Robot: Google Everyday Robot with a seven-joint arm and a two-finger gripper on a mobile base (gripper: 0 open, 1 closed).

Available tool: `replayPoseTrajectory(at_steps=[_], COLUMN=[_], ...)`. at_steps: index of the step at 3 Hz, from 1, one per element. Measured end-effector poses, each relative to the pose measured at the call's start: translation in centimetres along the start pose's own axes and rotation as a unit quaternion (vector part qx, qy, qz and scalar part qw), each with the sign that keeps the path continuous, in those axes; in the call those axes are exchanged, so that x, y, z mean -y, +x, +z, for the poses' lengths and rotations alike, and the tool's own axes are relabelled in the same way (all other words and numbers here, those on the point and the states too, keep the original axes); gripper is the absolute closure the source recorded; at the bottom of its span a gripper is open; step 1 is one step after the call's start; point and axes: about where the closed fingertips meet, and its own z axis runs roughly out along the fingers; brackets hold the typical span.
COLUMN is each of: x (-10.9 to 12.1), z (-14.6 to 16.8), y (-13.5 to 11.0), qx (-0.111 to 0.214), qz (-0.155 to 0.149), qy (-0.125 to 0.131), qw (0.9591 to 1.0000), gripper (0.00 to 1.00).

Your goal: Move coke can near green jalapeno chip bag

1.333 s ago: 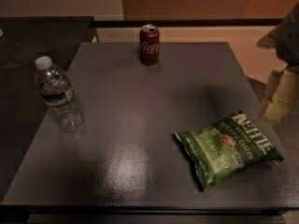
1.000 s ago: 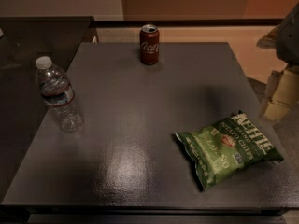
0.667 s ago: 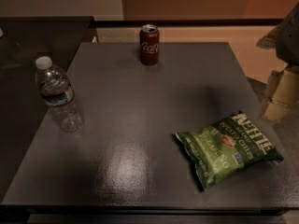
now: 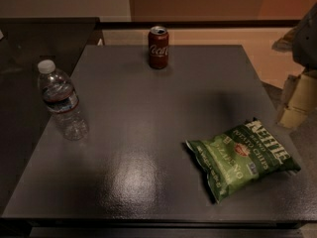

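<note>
Table point(image 4: 148, 98), green jalapeno chip bag point(image 4: 242, 158), water bottle point(image 4: 62, 103) and coke can point(image 4: 158, 47) are all found in the same spots as a moment ago; nothing has been moved. The dark table fills most of the frame. The chip bag is laid flat at the lower right. The water bottle is stood upright at the left. The coke can is stood upright at the top middle, by the table's far edge, well apart from the bag. So the task is judged not to be started: the can is untouched, and it must be picked up and carried down and to the right. The arm point(image 4: 308, 31) is seen only in part at the right edge of the frame, off the table's side, and it has not been moved either. The gripper point(image 4: 298, 99) is hung below it at the middle right, far from the can. The gripper is open.
</note>
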Motion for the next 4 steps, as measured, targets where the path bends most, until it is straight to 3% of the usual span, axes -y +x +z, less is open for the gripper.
replayPoseTrajectory(at_steps=[3,4], x=[4.8,6.6], z=[3.6,4.9], y=[-6.3,-8.5], qx=[0.091,0.112], qz=[-0.012,-0.011], qy=[0.004,0.019], qw=[0.9958,0.9934], gripper=[0.0,0.0])
